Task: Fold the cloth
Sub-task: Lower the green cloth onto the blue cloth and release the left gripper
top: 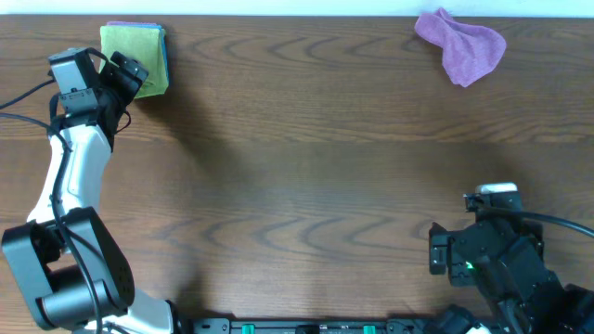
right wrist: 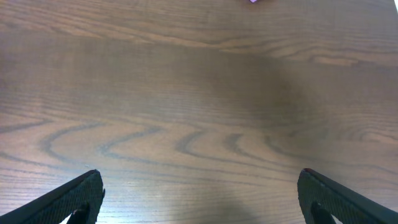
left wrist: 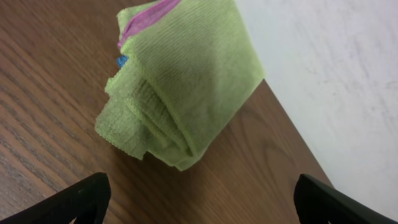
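Note:
A folded green cloth (top: 141,56) lies on a small stack at the table's far left corner, with pink and blue cloth edges showing under it. In the left wrist view the green cloth (left wrist: 180,81) sits just beyond my fingers. My left gripper (top: 130,72) is open and empty beside the stack; in its wrist view its jaws (left wrist: 202,199) stand wide over bare wood. A crumpled purple cloth (top: 461,44) lies at the far right. My right gripper (top: 444,255) is open and empty near the front right, its jaws (right wrist: 199,196) over bare wood.
The wooden table's back edge (top: 297,19) runs along the top, against a white surface (left wrist: 336,74) right behind the stack. A dark rail (top: 306,327) lies along the front edge.

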`<state>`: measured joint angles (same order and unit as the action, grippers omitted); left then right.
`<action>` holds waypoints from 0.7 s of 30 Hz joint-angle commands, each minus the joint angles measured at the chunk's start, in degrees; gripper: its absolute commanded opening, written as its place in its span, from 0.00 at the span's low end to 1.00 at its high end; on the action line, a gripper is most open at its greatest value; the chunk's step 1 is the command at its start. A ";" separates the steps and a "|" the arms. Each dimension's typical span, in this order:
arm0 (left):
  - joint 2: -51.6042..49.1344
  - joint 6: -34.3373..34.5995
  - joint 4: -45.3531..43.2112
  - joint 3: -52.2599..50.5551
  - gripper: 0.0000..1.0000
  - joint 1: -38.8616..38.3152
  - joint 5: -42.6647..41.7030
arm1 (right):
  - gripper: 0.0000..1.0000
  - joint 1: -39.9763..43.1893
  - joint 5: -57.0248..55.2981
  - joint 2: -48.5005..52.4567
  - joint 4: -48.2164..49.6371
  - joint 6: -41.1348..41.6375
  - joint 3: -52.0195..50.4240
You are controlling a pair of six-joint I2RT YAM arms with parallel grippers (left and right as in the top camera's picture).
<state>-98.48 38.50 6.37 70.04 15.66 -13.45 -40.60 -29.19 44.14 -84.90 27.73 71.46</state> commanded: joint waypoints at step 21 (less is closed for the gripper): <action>11.54 -27.65 13.77 0.31 0.95 -1.03 -11.63 | 0.99 0.28 -4.85 0.13 0.24 0.52 0.00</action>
<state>-87.33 13.45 19.75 70.04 14.68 -24.93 -40.60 -33.08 44.14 -84.73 27.70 71.46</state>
